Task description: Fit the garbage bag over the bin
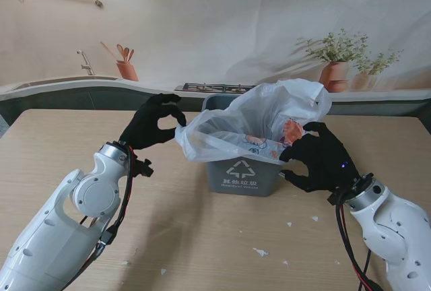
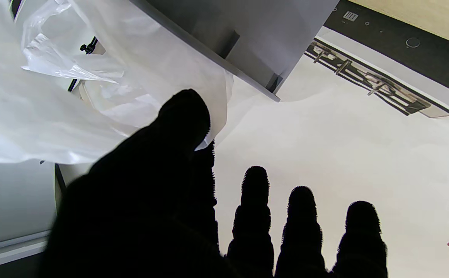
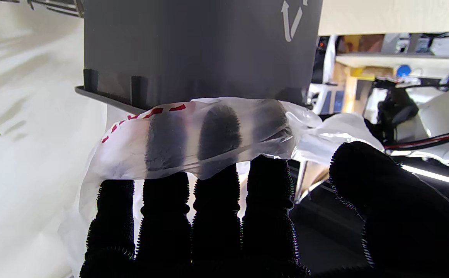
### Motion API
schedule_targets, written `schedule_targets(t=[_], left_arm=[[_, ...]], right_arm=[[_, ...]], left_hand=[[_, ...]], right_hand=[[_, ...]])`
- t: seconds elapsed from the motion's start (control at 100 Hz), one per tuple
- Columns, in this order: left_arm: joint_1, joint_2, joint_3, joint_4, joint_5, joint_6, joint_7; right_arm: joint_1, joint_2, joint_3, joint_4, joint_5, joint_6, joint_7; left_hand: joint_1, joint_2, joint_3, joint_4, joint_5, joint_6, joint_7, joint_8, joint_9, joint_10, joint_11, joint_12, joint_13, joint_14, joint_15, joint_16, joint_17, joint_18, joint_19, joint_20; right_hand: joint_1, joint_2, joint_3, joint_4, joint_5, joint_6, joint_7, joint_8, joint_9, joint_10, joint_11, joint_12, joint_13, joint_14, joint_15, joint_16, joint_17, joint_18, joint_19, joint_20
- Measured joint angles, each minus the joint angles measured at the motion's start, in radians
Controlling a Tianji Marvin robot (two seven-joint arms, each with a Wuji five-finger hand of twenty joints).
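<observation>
The grey bin (image 1: 242,175) with a recycling mark stands at the table's middle. A white translucent garbage bag (image 1: 266,117) billows over its mouth, draped on the rim and bunched high at the back right. My left hand (image 1: 152,122) is at the bin's left side, thumb and forefinger pinched on the bag's edge; the left wrist view shows that pinch on the bag (image 2: 93,96) beside the bin wall (image 2: 247,34). My right hand (image 1: 320,157) is at the bin's right front corner. Its fingers (image 3: 213,131) sit under the bag's hem (image 3: 131,146) just off the bin's rim (image 3: 108,98), thumb apart.
Small white scraps (image 1: 260,252) lie on the wooden table nearer to me than the bin, toward the right. A printed kitchen backdrop closes off the table's far edge. A pink (image 1: 292,131) print shows on the bag.
</observation>
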Motion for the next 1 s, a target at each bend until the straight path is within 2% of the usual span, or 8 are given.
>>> schedule_targets(t=[0.35, 0.56, 0.76, 1.0], left_arm=[[0.018, -0.002, -0.002, 0.004, 0.021, -0.004, 0.025], [0.024, -0.004, -0.002, 0.016, 0.023, -0.003, 0.038], [0.035, -0.010, -0.002, 0.033, 0.028, 0.003, 0.071], [0.038, -0.012, 0.000, 0.043, 0.027, 0.014, 0.076]], right_arm=[[-0.007, 0.000, 0.005, 0.004, 0.005, 0.000, 0.003], [-0.011, -0.005, 0.005, 0.012, 0.043, 0.007, 0.020], [-0.010, -0.005, 0.002, 0.025, 0.041, 0.012, 0.019], [-0.011, -0.005, 0.004, 0.027, 0.042, 0.012, 0.019]], left_hand=[[0.000, 0.000, 0.000, 0.000, -0.001, -0.004, 0.000, 0.000, 0.000, 0.000, 0.000, 0.000, 0.000, 0.000, 0.011, 0.000, 0.000, 0.000, 0.000, 0.011], [0.001, 0.001, 0.000, 0.000, -0.001, -0.005, 0.000, 0.000, 0.000, 0.000, 0.001, 0.000, 0.000, 0.000, 0.011, 0.000, 0.001, 0.000, 0.000, 0.012], [0.001, 0.007, 0.000, 0.000, -0.004, -0.010, 0.000, 0.000, -0.001, 0.000, 0.001, 0.000, 0.000, 0.000, 0.011, 0.000, 0.001, 0.000, 0.000, 0.013], [0.002, 0.010, 0.000, 0.000, -0.011, -0.017, 0.000, 0.000, -0.001, 0.000, 0.002, 0.001, 0.000, 0.000, 0.022, 0.000, 0.002, 0.000, 0.001, 0.024]], right_hand=[[0.000, 0.000, 0.000, 0.000, 0.000, 0.005, -0.002, 0.000, 0.009, 0.000, -0.003, -0.005, 0.000, 0.000, 0.000, 0.000, 0.000, 0.000, 0.001, 0.000], [0.000, 0.000, 0.000, 0.000, -0.004, 0.005, -0.003, 0.000, 0.009, 0.000, -0.012, -0.006, 0.000, 0.000, 0.000, 0.000, 0.000, 0.000, 0.001, 0.000], [0.000, 0.000, 0.000, 0.000, -0.005, 0.006, -0.003, 0.000, 0.009, 0.000, -0.013, -0.006, 0.000, 0.000, 0.000, 0.000, 0.000, 0.000, 0.001, 0.000], [0.000, 0.000, 0.000, 0.000, -0.015, 0.006, -0.002, 0.000, -0.002, 0.000, -0.013, -0.006, 0.000, 0.000, 0.000, 0.000, 0.000, 0.000, 0.001, 0.000]])
